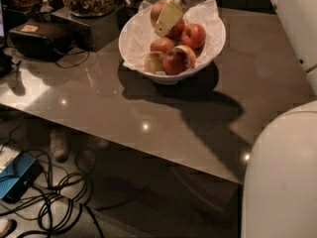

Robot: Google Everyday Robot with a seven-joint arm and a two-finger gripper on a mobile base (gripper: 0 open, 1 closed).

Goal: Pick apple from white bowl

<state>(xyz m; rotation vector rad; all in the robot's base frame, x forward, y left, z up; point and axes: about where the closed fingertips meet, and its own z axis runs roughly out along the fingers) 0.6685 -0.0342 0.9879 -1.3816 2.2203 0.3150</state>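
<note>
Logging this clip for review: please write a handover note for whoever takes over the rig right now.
The pincer is over the back of the white bowl. It looks shut on the dull brownish-red apple, with one finger across the apple's front.
Done: the grasp seems made.
Left: lift the apple clear of the bowl and away from the other apples.

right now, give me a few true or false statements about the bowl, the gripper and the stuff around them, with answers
1. The gripper is over the far side of the white bowl. True.
2. The white bowl sits on the floor. False: it stands on the table.
3. The bowl holds only one fruit. False: it holds several, among them the dull apple at the gripper and a red apple.
4. A blue box lies on the floor among cables. True.
</note>
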